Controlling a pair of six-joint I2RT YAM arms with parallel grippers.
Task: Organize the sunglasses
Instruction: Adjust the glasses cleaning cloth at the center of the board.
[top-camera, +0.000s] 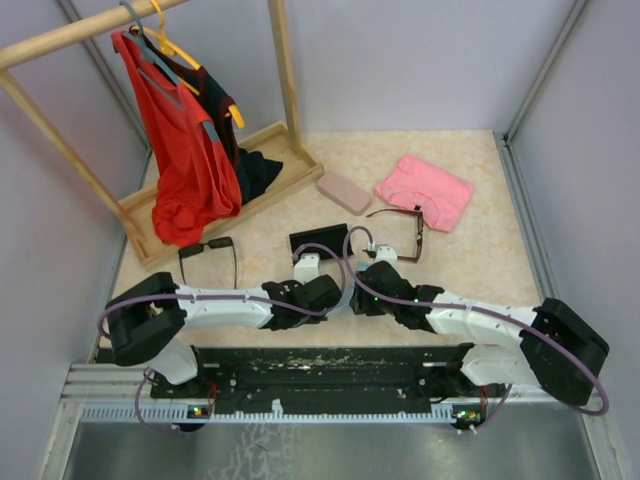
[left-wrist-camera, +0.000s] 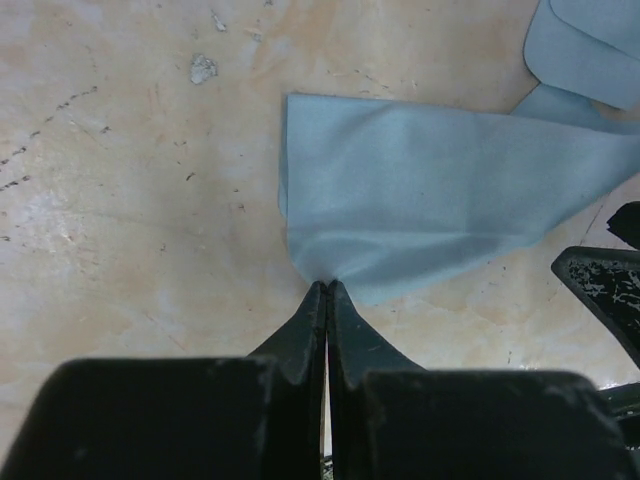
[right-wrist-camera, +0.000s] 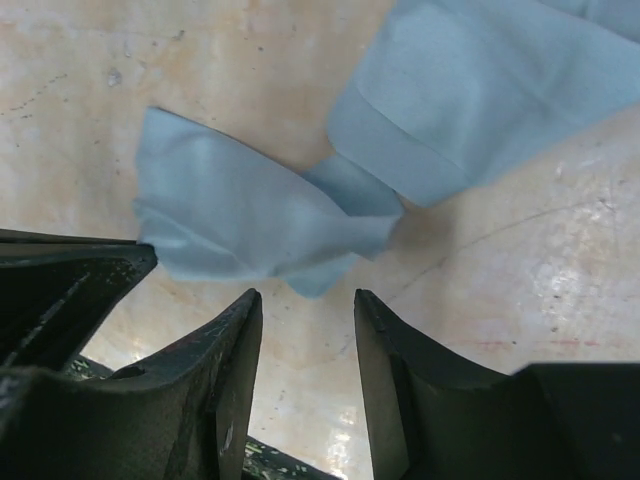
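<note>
The black-framed sunglasses (top-camera: 208, 256) lie open on the table to the left, beside the rack base. The reddish-brown sunglasses (top-camera: 400, 236) lie open to the right of centre. My left gripper (left-wrist-camera: 327, 286) is shut on the near corner of a grey-blue cloth (left-wrist-camera: 430, 200) that lies flat on the table. My right gripper (right-wrist-camera: 305, 296) is open just short of the cloth's crumpled edge (right-wrist-camera: 250, 215), with nothing between its fingers. In the top view both grippers, left (top-camera: 308, 263) and right (top-camera: 372, 256), sit close together at the table's middle, between the two pairs.
A pink oblong case (top-camera: 343, 192) and a folded pink cloth (top-camera: 425, 190) lie at the back. A wooden clothes rack (top-camera: 225, 185) with a red garment (top-camera: 185, 160) stands at the back left. A dark flat rectangle (top-camera: 318, 240) lies just beyond the grippers.
</note>
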